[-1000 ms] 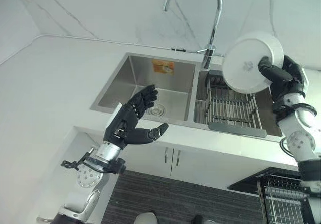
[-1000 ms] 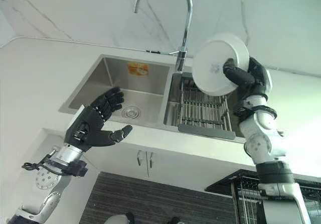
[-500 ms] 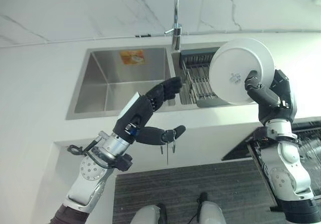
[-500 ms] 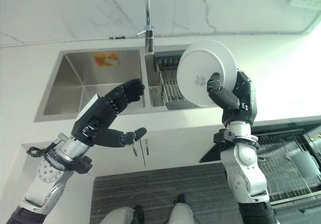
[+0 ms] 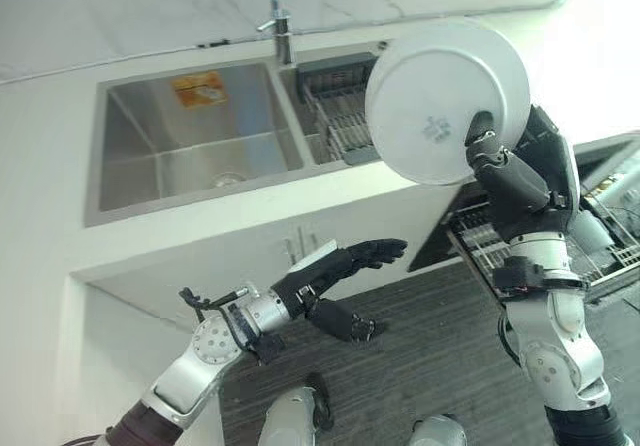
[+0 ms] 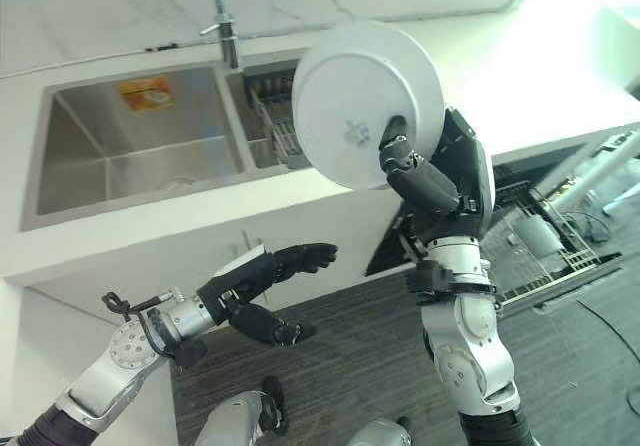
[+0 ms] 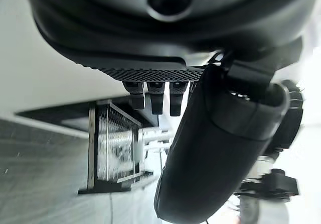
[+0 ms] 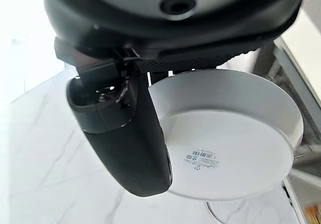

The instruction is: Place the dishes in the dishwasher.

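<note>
A white round plate is held up on edge in the air, its underside facing me, with my right hand shut on its lower rim and the thumb pressed across its base. It hangs in front of the counter, between the sink and the open dishwasher rack at the right. My left hand is low in front of the cabinet doors, open with straight fingers and holding nothing. The dishwasher's wire rack also appears past the left hand's fingers.
A double steel sink is set into the white counter, with a wire drainer basket in its right basin and a tap behind. White cabinet doors lie under the counter. Dark plank floor spreads below.
The camera has swung right and down, so the sink has slid up and left. My right hand still grips the plate. My left hand has dropped lower, in front of the cabinet.
</note>
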`<state>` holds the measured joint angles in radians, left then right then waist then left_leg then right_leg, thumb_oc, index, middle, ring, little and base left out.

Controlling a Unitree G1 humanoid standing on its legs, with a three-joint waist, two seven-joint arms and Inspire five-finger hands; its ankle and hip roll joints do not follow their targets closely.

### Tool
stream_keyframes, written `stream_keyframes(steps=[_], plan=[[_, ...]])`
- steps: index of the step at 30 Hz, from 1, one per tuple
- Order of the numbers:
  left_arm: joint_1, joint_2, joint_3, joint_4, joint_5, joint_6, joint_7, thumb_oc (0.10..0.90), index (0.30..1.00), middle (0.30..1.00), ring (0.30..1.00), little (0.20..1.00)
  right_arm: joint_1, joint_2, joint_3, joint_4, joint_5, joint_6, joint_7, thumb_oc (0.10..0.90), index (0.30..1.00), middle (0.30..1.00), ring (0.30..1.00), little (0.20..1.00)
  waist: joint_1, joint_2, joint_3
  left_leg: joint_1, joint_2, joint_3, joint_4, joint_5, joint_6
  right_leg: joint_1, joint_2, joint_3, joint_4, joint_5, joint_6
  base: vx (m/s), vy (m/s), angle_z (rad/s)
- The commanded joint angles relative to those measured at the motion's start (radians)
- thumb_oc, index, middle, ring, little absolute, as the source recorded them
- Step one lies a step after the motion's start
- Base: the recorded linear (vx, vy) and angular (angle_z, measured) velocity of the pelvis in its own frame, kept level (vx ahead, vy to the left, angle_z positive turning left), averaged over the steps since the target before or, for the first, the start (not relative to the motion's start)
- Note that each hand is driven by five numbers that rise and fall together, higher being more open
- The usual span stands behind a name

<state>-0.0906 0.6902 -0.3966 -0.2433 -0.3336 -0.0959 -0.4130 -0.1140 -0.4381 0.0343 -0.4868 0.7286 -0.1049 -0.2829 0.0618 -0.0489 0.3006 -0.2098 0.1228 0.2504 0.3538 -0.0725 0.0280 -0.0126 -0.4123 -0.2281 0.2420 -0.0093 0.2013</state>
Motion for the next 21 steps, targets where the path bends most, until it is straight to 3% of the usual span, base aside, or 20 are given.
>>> stream_keyframes(steps=[1, 3, 8, 13, 14, 16, 17, 18, 21], plan=[[-0.009, -0.06, -0.017, -0.112, -0.065, 0.0, -0.035, 0.8, 0.9, 0.9, 0.9, 0.9, -0.126, -0.05, -0.05, -0.078, -0.027, -0.107, 0.042, 0.4, 0.3, 0.3, 0.3, 0.3, -0.036, 0.015, -0.133, 0.218, 0.047, -0.037, -0.054, -0.204, -0.05, -0.087, 0.048, -0.004, 0.058, -0.039, 0.019, -0.01, -0.527, 0.13], [0.02, -0.092, -0.033, -0.079, -0.108, 0.047, -0.007, 0.8, 0.9, 0.9, 0.9, 0.9, -0.125, -0.059, -0.024, -0.074, -0.046, -0.104, 0.079, 0.4, 0.3, 0.3, 0.3, 0.3, -0.056, 0.024, -0.14, 0.216, 0.087, -0.031, -0.054, -0.188, -0.073, -0.09, 0.099, 0.009, 0.058, -0.084, 0.006, 0.0, -0.535, -0.01], [0.073, -0.109, -0.059, 0.012, -0.1, 0.064, 0.068, 0.8, 0.9, 0.9, 0.9, 0.9, -0.099, -0.084, 0.022, -0.057, -0.024, -0.094, 0.157, 0.4, 0.3, 0.3, 0.3, 0.3, -0.088, 0.037, -0.147, 0.205, 0.149, -0.021, -0.054, -0.152, -0.11, -0.097, 0.176, 0.023, 0.058, -0.121, -0.032, 0.0, -0.347, -0.52], [0.164, -0.165, -0.062, 0.238, -0.073, 0.068, 0.144, 0.8, 0.9, 0.9, 0.9, 0.9, -0.047, -0.107, 0.039, -0.047, -0.121, -0.131, 0.192, 0.4, 0.3, 0.3, 0.3, 0.3, -0.093, 0.049, -0.149, 0.187, 0.173, -0.007, -0.054, -0.104, -0.131, -0.091, 0.226, 0.008, 0.058, -0.15, -0.076, 0.03, -0.328, -0.09], [0.183, -0.183, -0.053, 0.324, -0.054, 0.048, 0.148, 0.8, 0.9, 0.9, 0.9, 0.9, -0.037, -0.107, 0.038, -0.037, -0.144, -0.138, 0.197, 0.4, 0.3, 0.3, 0.3, 0.3, -0.09, 0.049, -0.148, 0.188, 0.164, 0.001, -0.054, -0.093, -0.13, -0.09, 0.229, 0.007, 0.058, -0.156, -0.083, 0.05, -0.23, 0.11], [0.208, -0.21, -0.032, 0.411, -0.066, 0.067, 0.178, 0.8, 0.9, 0.9, 0.9, 0.9, -0.022, -0.111, 0.035, -0.026, -0.163, -0.137, 0.198, 0.4, 0.3, 0.3, 0.3, 0.3, -0.086, 0.052, -0.147, 0.189, 0.131, 0.004, -0.054, -0.104, -0.123, -0.091, 0.234, 0.009, 0.058, -0.16, -0.088, 0.06, -0.162, 0.07], [0.239, -0.242, 0.012, 0.514, -0.063, 0.054, 0.18, 0.8, 0.9, 0.9, 0.9, 0.9, -0.014, -0.099, 0.044, -0.01, -0.201, -0.147, 0.193, 0.4, 0.3, 0.3, 0.3, 0.3, -0.065, 0.063, -0.141, 0.163, 0.059, -0.043, -0.054, -0.122, -0.108, -0.089, 0.249, 0.017, 0.058, -0.163, -0.083, 0.07, -0.123, 0.12], [0.254, -0.26, 0.034, 0.569, -0.07, 0.053, 0.191, 0.8, 0.9, 0.9, 0.9, 0.9, -0.012, -0.087, 0.053, -0.003, -0.222, -0.151, 0.187, 0.4, 0.3, 0.3, 0.3, 0.3, -0.056, 0.069, -0.138, 0.151, 0.036, -0.061, -0.054, -0.126, -0.103, -0.089, 0.256, 0.019, 0.058, -0.164, -0.082, 0.11, -0.085, 0.15], [0.279, -0.379, 0.141, 0.995, 0.069, -0.032, 0.234, 0.8, 0.9, 0.9, 0.9, 0.9, 0.001, -0.043, 0.051, 0.033, -0.312, -0.165, 0.148, 0.4, 0.3, 0.3, 0.3, 0.3, -0.026, 0.08, -0.144, 0.062, 0.002, -0.112, -0.054, -0.094, -0.116, -0.077, 0.277, -0.014, 0.058, -0.182, -0.091, 0.15, 0.05, 0.45]])
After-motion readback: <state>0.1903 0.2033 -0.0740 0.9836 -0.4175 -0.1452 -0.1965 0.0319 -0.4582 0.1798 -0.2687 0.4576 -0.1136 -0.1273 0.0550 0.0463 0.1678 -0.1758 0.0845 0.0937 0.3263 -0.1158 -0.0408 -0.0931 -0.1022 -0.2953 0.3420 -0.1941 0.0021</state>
